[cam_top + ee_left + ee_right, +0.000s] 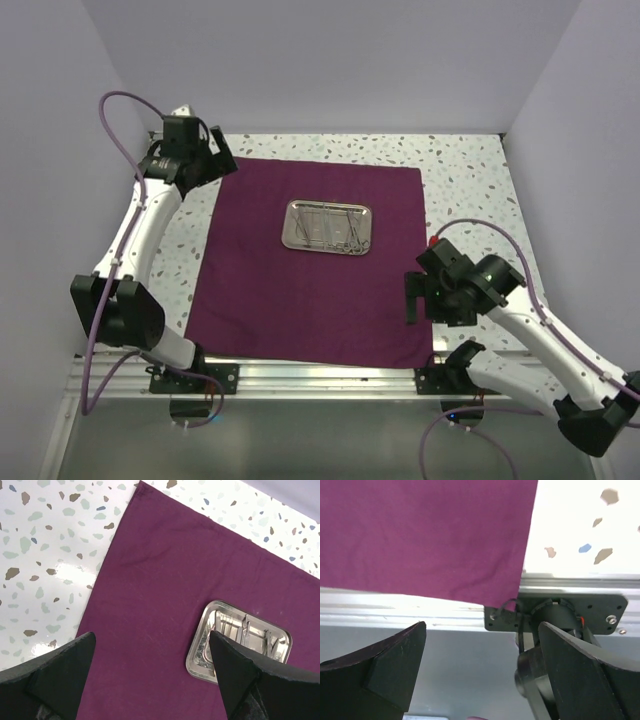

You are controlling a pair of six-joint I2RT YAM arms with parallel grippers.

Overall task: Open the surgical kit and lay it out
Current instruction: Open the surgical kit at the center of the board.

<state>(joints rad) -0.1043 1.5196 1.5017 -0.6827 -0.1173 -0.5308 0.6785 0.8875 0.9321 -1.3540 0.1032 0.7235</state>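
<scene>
The dark purple cloth wrap (310,300) lies spread flat on the speckled table. A small shiny steel tray (328,226) sits on it, right of centre toward the far edge, with thin steel instruments (335,232) inside. My left gripper (222,163) is open and empty above the cloth's far left corner; its wrist view shows the cloth (165,595) and the tray (239,639). My right gripper (412,297) is open and empty over the cloth's near right corner (510,597), which hangs over the table's front rail.
The speckled table (470,180) is bare right of and behind the cloth. White walls close the left, back and right sides. The aluminium front rail (330,378) and right arm base mount (555,611) lie at the near edge.
</scene>
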